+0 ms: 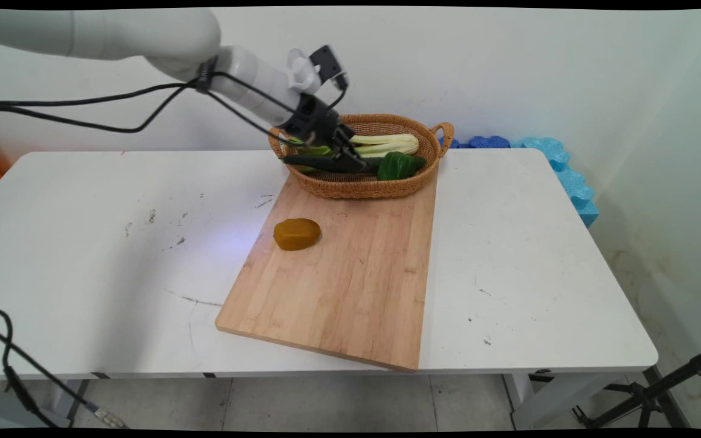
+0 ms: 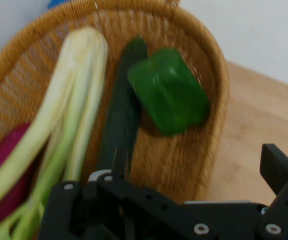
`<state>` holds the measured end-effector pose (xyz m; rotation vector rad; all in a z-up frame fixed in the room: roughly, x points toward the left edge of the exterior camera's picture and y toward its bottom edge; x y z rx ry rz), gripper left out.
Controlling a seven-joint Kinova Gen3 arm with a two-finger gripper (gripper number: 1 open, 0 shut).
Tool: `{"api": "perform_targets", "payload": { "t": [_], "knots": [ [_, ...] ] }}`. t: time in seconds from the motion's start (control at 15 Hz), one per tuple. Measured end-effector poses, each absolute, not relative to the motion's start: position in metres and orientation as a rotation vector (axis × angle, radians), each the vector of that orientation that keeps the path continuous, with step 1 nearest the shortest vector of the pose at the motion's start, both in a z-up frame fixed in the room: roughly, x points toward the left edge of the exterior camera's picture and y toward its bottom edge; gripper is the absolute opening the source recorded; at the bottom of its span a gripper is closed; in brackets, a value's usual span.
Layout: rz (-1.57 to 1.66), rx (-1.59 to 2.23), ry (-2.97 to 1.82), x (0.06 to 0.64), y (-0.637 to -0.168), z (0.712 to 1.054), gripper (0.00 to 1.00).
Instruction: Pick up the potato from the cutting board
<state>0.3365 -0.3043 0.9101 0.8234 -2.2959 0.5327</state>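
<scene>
Black pincer (image 1: 350, 159) open above the long dark-green cucumber (image 2: 121, 117) inside the woven wicker basket (image 1: 426, 173); I'd lift slowly, clearing the rim.

1. A white table (image 1: 113, 255), marked with small dark scuffs, is seen from above its near side, with a pale wall behind it.
2. A wooden cutting board (image 1: 350, 280) is laid flat on the table, set slightly askew, with its near corner close to the table's front edge.
3. A woven basket (image 1: 362, 182) is set at the board's far end.
4. A brownish-yellow rounded item (image 1: 297, 234) is placed on the board, near its left edge.
</scene>
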Motion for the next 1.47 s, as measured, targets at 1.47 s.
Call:
{"api": "perform_targets", "payload": {
  "t": [1.47],
  "knots": [
    [0.322,0.849,-2.466,0.391,-0.232,0.833,1.00]
  ]
}}
